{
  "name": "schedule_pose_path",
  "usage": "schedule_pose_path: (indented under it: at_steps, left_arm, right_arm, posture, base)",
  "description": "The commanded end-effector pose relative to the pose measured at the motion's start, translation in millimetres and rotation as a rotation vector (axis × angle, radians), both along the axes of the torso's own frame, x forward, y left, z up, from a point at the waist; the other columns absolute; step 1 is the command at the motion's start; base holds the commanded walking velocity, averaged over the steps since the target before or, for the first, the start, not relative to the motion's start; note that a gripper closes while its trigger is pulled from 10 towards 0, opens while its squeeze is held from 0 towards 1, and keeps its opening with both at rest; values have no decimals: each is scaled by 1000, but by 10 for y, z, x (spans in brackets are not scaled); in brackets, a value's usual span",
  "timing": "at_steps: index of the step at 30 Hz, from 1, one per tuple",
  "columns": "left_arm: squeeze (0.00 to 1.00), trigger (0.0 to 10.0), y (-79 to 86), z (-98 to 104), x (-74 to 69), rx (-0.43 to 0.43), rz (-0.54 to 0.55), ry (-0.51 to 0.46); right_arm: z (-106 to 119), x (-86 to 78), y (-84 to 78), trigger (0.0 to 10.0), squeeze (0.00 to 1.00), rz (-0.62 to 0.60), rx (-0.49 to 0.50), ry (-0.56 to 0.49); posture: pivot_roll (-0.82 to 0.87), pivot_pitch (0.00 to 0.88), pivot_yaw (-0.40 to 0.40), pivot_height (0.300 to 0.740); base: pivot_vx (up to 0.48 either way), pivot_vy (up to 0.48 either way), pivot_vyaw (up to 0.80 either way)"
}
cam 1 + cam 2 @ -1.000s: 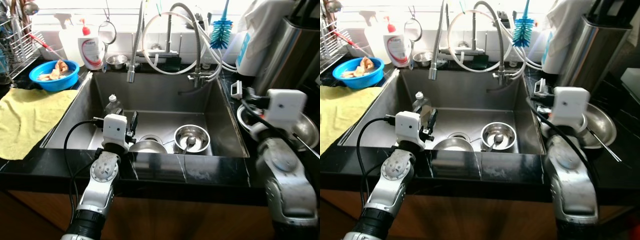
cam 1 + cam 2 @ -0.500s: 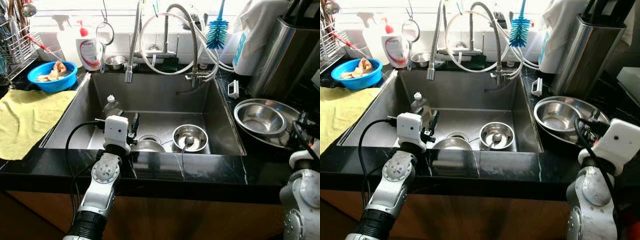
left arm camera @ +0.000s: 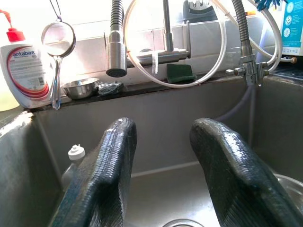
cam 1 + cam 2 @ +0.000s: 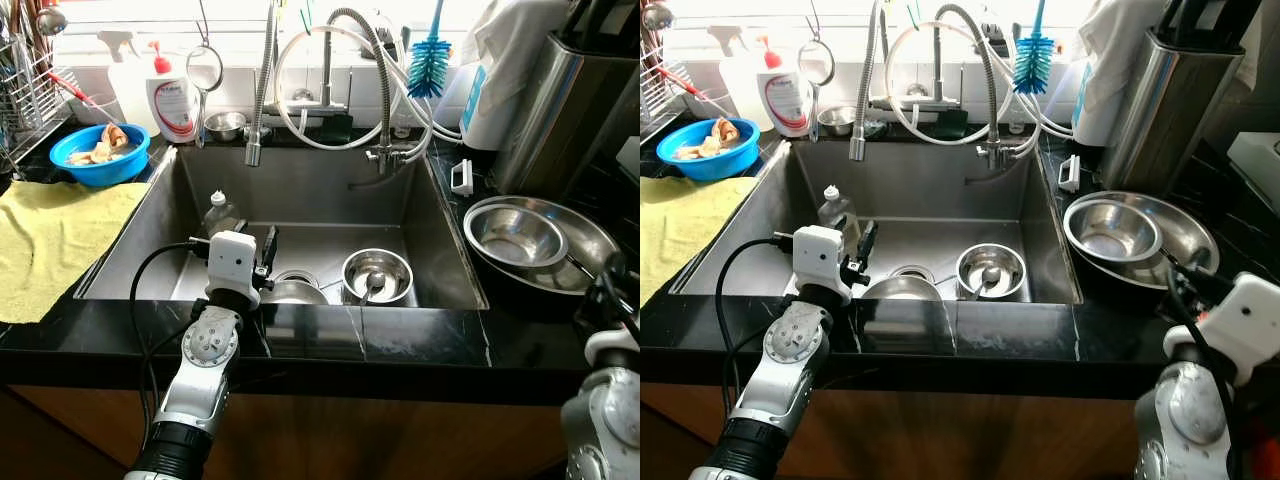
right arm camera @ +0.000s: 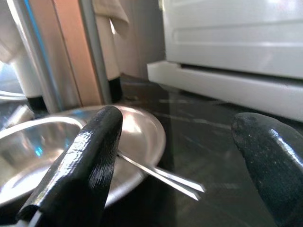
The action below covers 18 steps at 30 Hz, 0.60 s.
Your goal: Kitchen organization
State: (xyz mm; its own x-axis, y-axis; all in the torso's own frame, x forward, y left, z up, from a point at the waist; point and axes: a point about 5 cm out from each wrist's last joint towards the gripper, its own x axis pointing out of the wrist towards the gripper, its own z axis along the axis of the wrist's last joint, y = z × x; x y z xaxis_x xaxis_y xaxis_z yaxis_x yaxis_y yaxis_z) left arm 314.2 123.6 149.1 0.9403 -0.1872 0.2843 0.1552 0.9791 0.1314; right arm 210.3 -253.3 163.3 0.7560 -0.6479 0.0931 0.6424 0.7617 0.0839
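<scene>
- Black counter [image 4: 420, 340] wraps a steel sink [image 4: 190, 255], so it's a cramped spot.
- Big bowls [image 4: 515, 232] sit nested on the counter at the right, with thin metal sticks [image 5: 161, 176] poking over the rim.
- Small bowl [image 4: 377, 275] with a spoon sits in the sink.
- Left gripper [image 3: 163, 165] hangs over the sink, fingers spread, empty.
- Right gripper [image 5: 180, 156] is wide open too, holding nothing, near the sticks; a careless swing could knock them off.
</scene>
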Motion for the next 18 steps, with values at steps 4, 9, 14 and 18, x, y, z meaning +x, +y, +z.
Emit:
schedule_pose_path:
  at_steps: [4, 9, 14, 18]
  left_arm:
    - [0, 10000, -8, -6, -21, 19, -8, 1]
    - [0, 10000, 4, 2, -19, 21, -4, 1]
    - [0, 10000, 21, 7, -20, 23, 1, -1]
    - [0, 10000, 21, 8, -19, 23, 2, 0]
  right_arm:
    - [-28, -12, -17, 10000, 0, -10, 9, -8]
    - [-57, -7, -23, 10000, 0, -13, 26, -10]
    - [-87, 21, -8, 10000, 0, -4, 46, -9]
    - [-98, 63, 13, 10000, 0, 23, 55, -10]
  posture:
    - [-140, 0, -10, 740]
    - [-137, 0, -13, 740]
    - [-136, 0, -13, 740]
    - [-138, 0, -13, 740]
  base:
    - [0, 0, 0]
    - [0, 0, 0]
    - [0, 0, 0]
    - [0, 0, 0]
